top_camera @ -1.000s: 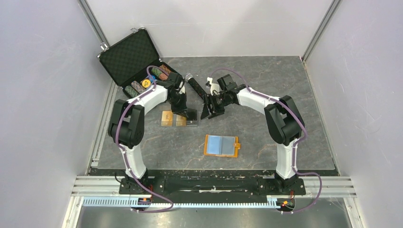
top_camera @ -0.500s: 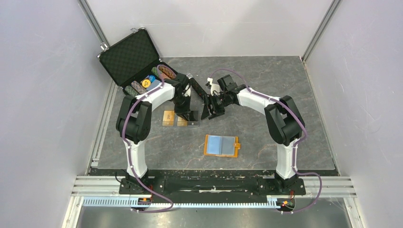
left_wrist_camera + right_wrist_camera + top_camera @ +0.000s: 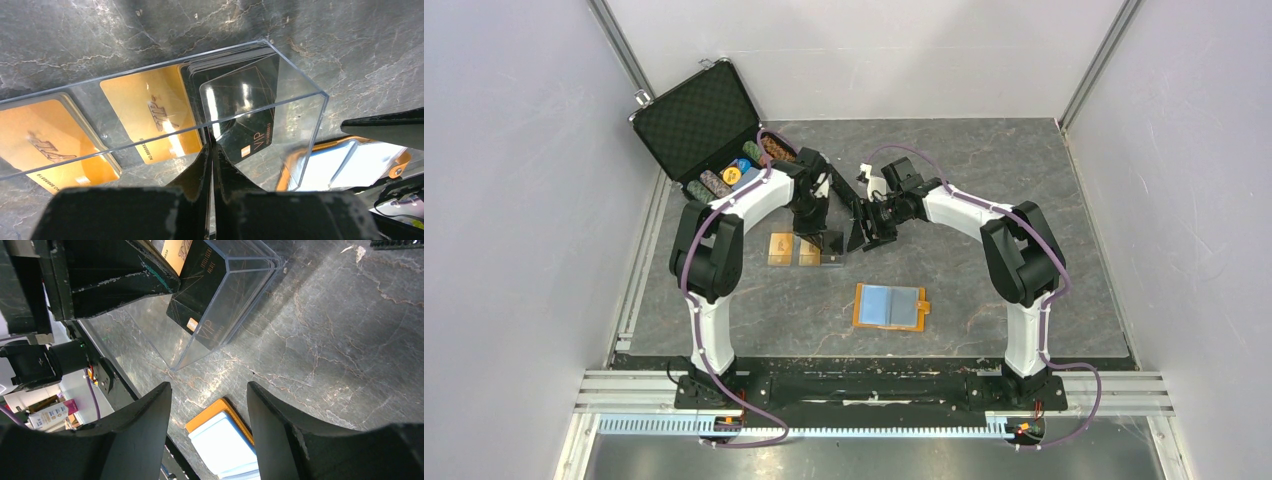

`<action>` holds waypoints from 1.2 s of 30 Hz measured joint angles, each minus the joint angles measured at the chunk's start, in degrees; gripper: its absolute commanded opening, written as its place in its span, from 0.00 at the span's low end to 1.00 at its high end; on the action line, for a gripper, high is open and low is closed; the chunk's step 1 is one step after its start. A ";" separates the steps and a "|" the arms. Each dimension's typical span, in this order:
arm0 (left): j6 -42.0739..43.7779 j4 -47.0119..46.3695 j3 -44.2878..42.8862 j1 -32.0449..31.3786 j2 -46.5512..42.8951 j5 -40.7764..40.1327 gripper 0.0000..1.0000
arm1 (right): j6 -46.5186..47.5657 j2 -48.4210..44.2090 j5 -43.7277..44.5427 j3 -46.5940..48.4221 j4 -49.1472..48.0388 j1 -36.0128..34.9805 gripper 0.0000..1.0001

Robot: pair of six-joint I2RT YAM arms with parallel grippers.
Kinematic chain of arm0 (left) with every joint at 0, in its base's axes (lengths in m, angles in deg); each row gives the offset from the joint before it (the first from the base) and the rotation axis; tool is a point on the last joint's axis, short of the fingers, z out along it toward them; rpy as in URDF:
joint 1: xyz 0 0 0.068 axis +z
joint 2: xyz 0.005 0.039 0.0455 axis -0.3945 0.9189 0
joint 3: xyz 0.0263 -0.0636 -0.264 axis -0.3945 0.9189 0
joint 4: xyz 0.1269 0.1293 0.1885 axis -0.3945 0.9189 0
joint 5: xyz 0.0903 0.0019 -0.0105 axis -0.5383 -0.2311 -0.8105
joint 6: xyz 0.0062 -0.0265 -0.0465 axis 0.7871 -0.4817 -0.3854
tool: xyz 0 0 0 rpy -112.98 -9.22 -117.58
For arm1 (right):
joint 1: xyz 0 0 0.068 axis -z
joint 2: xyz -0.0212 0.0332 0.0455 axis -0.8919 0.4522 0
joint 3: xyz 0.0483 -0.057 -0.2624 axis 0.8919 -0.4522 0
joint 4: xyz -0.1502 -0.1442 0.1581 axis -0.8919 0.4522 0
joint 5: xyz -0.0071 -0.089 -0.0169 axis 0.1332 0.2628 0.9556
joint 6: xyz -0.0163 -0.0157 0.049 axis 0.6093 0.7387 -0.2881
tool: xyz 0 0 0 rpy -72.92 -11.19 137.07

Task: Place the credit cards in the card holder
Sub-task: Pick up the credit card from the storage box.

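- The left pincer [image 3: 210, 150] is pressed together, its tips at the near wall of a clear plastic tray [image 3: 300, 115]. I cannot tell whether the wall is pinched between them.
- The tray sits on the grey marbled desk [image 3: 984, 200] and holds the credit cards: two gold cards [image 3: 150, 115] lie flat side by side, and a stack of black cards [image 3: 240, 95] fills the end beside them.
- The top black card, marked VIP, lies askew.
- The right pincer [image 3: 209, 387] is spread wide with nothing between its fingers, poised just beside the black-card end of the tray.
- The orange card holder [image 3: 889, 306] lies open on the desk, blue lining up, nearer the arm bases and apart from the tray.
- An open black chip case [image 3: 699, 125] stands at the far left.
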 measured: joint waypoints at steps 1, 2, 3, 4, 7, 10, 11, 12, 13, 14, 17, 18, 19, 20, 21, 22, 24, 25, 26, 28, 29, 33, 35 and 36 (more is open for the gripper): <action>0.00 0.02 -0.15 0.00 0.00 0.04 0.07 | 0.00 0.00 -0.02 0.00 0.02 0.02 0.60; 0.00 0.02 -0.35 0.00 0.00 0.20 0.08 | 0.00 0.00 -0.02 0.00 0.02 0.13 0.60; 0.00 -0.07 -0.48 0.00 0.00 0.50 0.09 | 0.00 0.00 -0.02 0.00 0.00 0.15 0.60; -0.02 -0.17 -0.61 0.02 0.00 1.01 0.12 | 0.00 0.00 0.00 0.00 0.00 0.17 0.60; -0.09 -0.70 -0.68 0.00 0.00 2.12 0.19 | 0.00 0.00 0.00 0.00 0.00 0.22 0.60; -0.33 -1.84 -0.68 0.00 -0.02 3.74 0.22 | 0.00 0.00 0.00 0.00 0.02 0.33 0.60; -0.55 -2.19 -0.66 0.00 -0.02 4.33 0.22 | 0.00 0.00 0.00 0.00 0.00 0.33 0.60; -0.81 -2.62 -0.66 0.00 -0.02 4.76 0.23 | 0.00 0.00 0.00 0.00 0.00 0.37 0.60; -0.96 -3.04 -0.63 0.00 -0.02 5.22 0.24 | 0.00 0.00 -0.02 0.00 0.00 0.39 0.60; -1.31 -3.56 -0.55 0.00 -0.07 5.68 0.24 | 0.00 0.00 0.00 0.00 0.00 0.39 0.60; -1.79 -5.03 0.33 0.00 -0.55 6.40 0.24 | 0.00 0.00 0.00 0.00 0.00 0.55 0.60; -1.81 -5.64 0.79 0.02 -0.76 6.75 0.24 | 0.00 0.00 0.00 0.00 0.00 0.55 0.60; -1.84 -6.32 1.29 0.04 -1.01 7.17 0.24 | 0.02 0.00 0.00 0.00 0.00 0.59 0.60; -1.86 -6.91 1.79 0.02 -1.31 7.45 0.24 | 0.02 0.00 0.00 0.00 0.00 0.59 0.60; -1.88 -7.52 2.27 0.02 -1.66 7.72 0.24 | 0.02 0.00 0.02 0.00 0.00 0.59 0.60; -1.95 -8.02 2.64 0.02 -1.99 8.15 0.24 | 0.02 0.00 0.02 0.00 0.00 0.59 0.61; -2.14 -8.76 2.91 0.02 -2.51 8.92 0.24 | 0.02 0.00 0.02 0.00 0.00 0.59 0.61; -2.29 -9.35 3.02 0.00 -2.73 9.16 0.24 | 0.02 0.00 0.04 0.00 0.00 0.59 0.61; -2.71 -10.05 3.15 0.00 -2.91 9.51 0.24 | 0.02 0.00 0.04 0.00 0.00 0.61 0.61; -3.82 -11.47 3.65 0.00 -3.10 10.16 0.25 | 0.02 0.00 0.07 0.00 0.00 0.66 0.61; -4.00 -12.00 3.87 0.00 -3.13 10.29 0.25 | 0.02 0.00 0.09 0.00 0.00 0.66 0.61; -4.70 -12.48 4.24 0.00 -3.13 10.58 0.24 | 0.02 0.00 0.20 0.00 0.00 0.66 0.61; -4.83 -12.48 4.31 0.00 -3.13 10.58 0.18 | 0.02 0.00 0.22 0.00 0.00 0.66 0.61; -4.90 -12.48 4.35 0.00 -3.10 10.58 0.13 | 0.02 0.00 0.24 0.00 0.00 0.68 0.61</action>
